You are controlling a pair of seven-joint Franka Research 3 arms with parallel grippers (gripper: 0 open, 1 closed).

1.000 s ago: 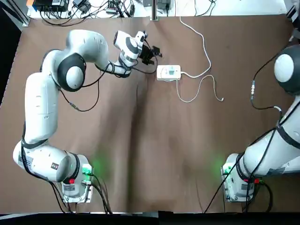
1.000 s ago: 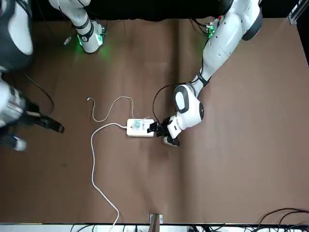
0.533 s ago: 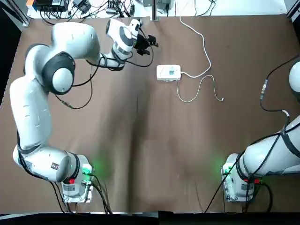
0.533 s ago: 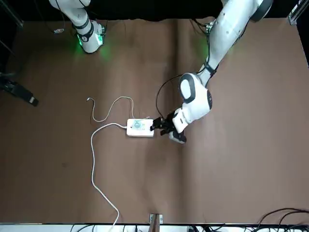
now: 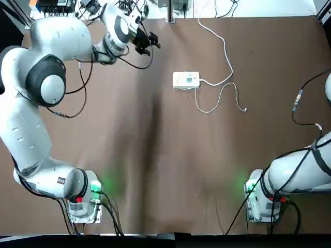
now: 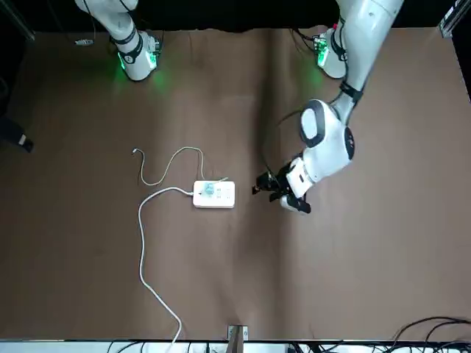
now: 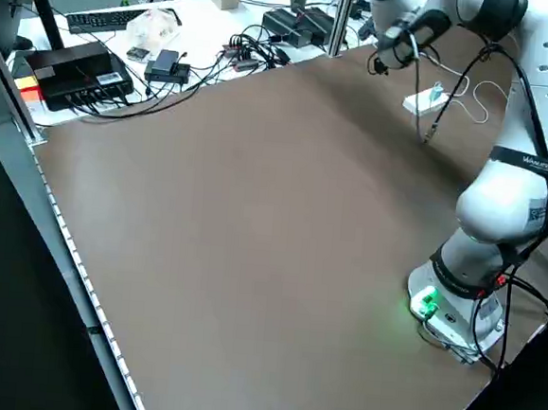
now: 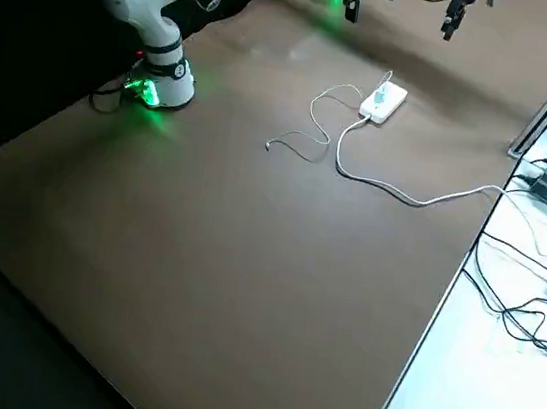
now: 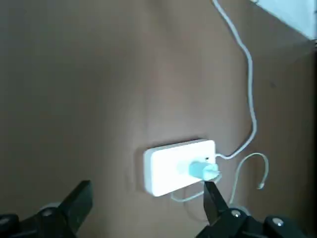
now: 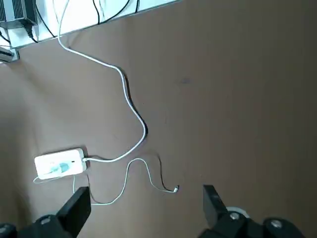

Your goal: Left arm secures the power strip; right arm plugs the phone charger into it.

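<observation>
Power strip (image 5: 186, 80): white rounded block, teal phone charger (image 9: 203, 170) plugged in; both tools spread, empty.

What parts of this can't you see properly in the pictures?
- The right tool: out of frame in the top view; its own wrist view shows only two spread finger ends.
- The phone charger: a small teal blob on the power strip; its prongs are hidden, so how deep it sits is unclear.
- Power strip cord: runs off the table's far edge, its end out of view.
- Left tool: small and dark from above.
</observation>
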